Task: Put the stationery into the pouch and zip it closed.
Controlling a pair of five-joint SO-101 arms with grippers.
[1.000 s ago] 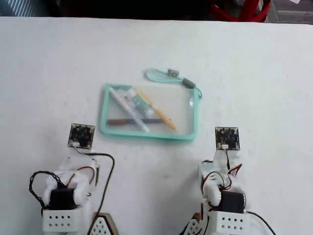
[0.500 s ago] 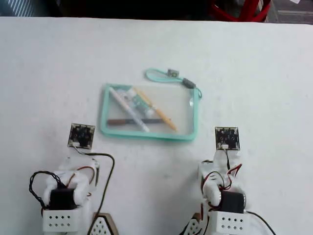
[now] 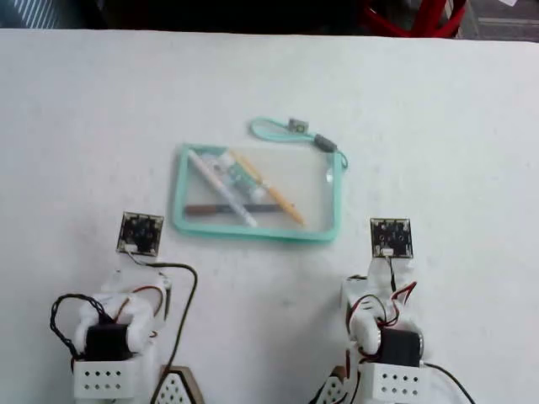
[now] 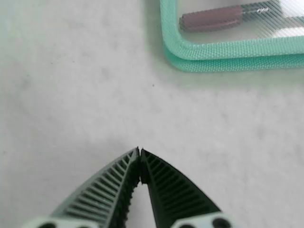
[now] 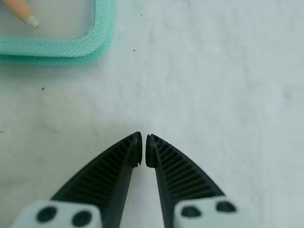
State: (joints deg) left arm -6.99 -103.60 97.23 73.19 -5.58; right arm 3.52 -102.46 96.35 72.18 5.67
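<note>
Left gripper (image 4: 139, 156) closed, empty, near pouch (image 3: 253, 233) corner. Pouch mid-table, pencil (image 3: 266, 188) and pens inside; looks zipped, not certain. Right gripper (image 5: 143, 149) closed, empty. Task judged finished; next: only confirm closure.

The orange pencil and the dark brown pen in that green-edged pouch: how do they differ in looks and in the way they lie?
The orange pencil lies slanted across the pouch, while the brown pen lies straight along the pouch's long edge nearest the arms. The orange pencil is bright and ends in a pale pointed tip; the brown pen is dark with a blunt, rounded end. Both lie flat inside the clear pouch, and the brown pen's end lies close to the pencil.
</note>
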